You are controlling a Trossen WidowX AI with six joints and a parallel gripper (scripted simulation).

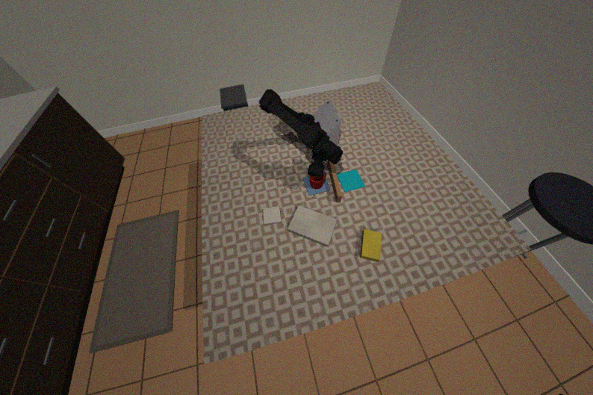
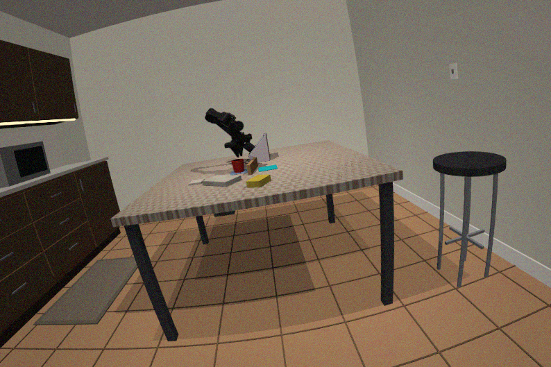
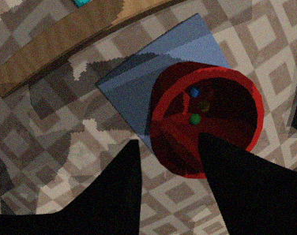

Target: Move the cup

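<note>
The red cup (image 1: 316, 184) (image 2: 238, 166) (image 3: 229, 126) stands upright on the blue pad (image 1: 311, 191) (image 3: 122, 95). Inside it, the wrist view shows a blue marble (image 3: 194, 92), a green marble (image 3: 195, 119) and a dim yellowish one (image 3: 204, 106). My gripper (image 1: 316, 172) (image 2: 238, 156) (image 3: 168, 143) points down just above the cup, its fingers parted partway with nothing held. In the wrist view one fingertip overlaps the cup's opening and the other is outside its rim. The teal pad (image 1: 352, 181) (image 2: 268, 168) (image 3: 81, 1) bears nothing.
A wooden bar (image 1: 334, 184) (image 2: 252, 166) (image 3: 59, 51) stands between the two pads. A pale slab (image 1: 312, 224) (image 2: 221, 180), a small pale square (image 1: 271, 214) and a yellow block (image 1: 371, 244) (image 2: 258, 181) lie toward the front. A pale lavender wedge (image 1: 328, 119) (image 2: 261, 150) stands near the arm.
</note>
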